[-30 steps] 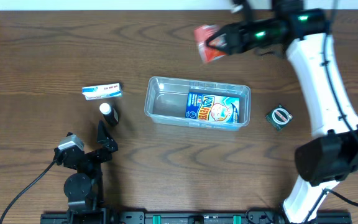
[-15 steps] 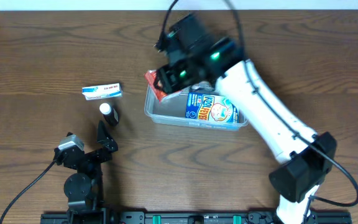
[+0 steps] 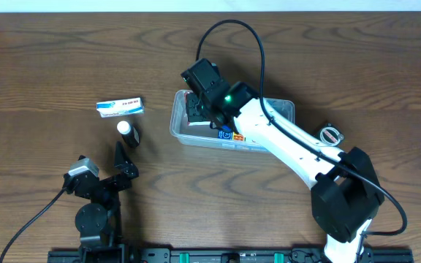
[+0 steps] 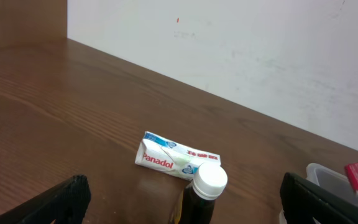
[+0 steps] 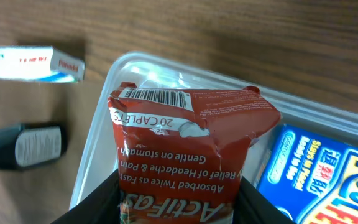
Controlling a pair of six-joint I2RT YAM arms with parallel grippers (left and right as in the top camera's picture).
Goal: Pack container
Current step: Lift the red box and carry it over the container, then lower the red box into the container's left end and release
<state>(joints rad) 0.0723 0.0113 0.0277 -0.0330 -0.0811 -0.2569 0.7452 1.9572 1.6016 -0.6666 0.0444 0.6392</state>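
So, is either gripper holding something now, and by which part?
The right gripper holds the red packet by the end opposite its barcode, over the container. The left gripper is open and empty.

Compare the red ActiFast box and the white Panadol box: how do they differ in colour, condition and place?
Colour: the ActiFast box is red, the Panadol box is white with blue.
Condition: the ActiFast box is dented at its end, the Panadol box looks undamaged.
Place: the right tool holds the ActiFast box over the container, while the Panadol box lies free on the table.
Both are small medicine cartons.
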